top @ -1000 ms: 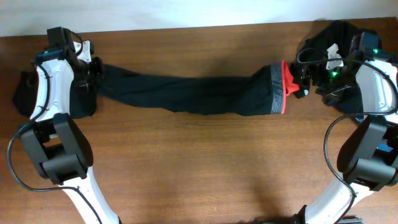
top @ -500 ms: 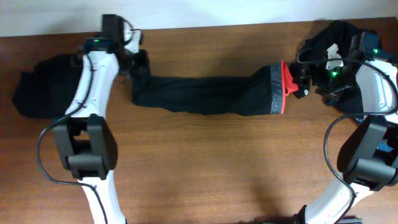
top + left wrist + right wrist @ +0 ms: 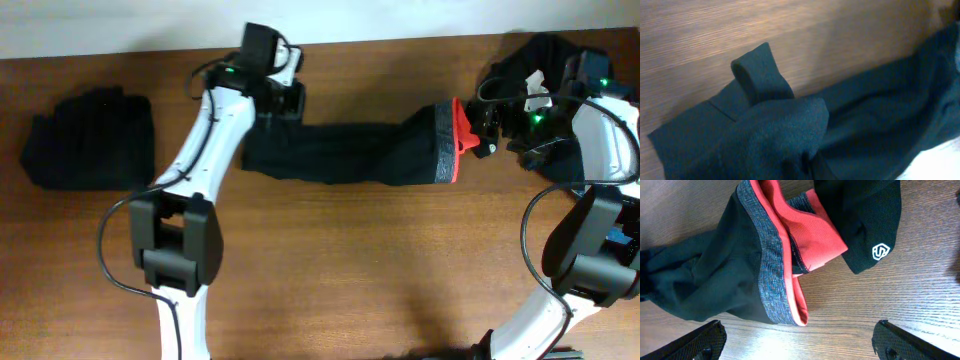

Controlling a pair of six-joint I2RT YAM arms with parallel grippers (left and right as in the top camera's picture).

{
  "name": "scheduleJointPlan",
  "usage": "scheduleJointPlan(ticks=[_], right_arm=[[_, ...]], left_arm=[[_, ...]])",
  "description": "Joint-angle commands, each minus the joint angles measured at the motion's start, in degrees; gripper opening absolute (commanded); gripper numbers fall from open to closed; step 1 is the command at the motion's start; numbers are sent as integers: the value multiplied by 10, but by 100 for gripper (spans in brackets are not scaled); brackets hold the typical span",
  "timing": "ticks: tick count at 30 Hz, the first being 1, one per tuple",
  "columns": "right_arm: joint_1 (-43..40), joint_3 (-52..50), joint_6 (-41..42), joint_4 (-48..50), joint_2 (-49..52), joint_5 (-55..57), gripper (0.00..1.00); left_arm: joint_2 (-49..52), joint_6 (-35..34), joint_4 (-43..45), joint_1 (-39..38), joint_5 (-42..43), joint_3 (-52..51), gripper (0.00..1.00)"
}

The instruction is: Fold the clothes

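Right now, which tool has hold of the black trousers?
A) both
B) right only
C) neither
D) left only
D: the left tool is shut on the leg end of the black trousers, with cloth bunched up to it in the left wrist view. The right tool stands wide open by the grey waistband, gripping nothing.

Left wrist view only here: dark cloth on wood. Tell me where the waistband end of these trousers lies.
Observer: The waistband, grey with red lining, lies at the right end, just in front of the right fingers.
Operator: Report those fingers.
Observer: They stand wide open and hold nothing; the waistband lies loose ahead of them.
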Motion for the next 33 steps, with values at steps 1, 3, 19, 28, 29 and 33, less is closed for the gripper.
scheduleJointPlan(ticks=[1,3,19,28,29,33], right_arm=[[0,6,0,0,0,-15,99],[0,6,0,0,0,-21,99],[0,6,0,0,0,-21,99],[-5,5,0,8,3,-13,99],[-5,5,0,13,6,-14,99],[-4,5,-15,43,23,-14,99]], left_arm=[[-25,-4,4,-34,-41,14,1],[-21,-4,4,-46,-45,14,1],[8,-3,17,-83,-45,14,99],[-2,-4,-11,-45,-68,19,99],[-5,-4,-16,-38,-68,20,99],[-25,-3,-35,-3,-68,22,99]])
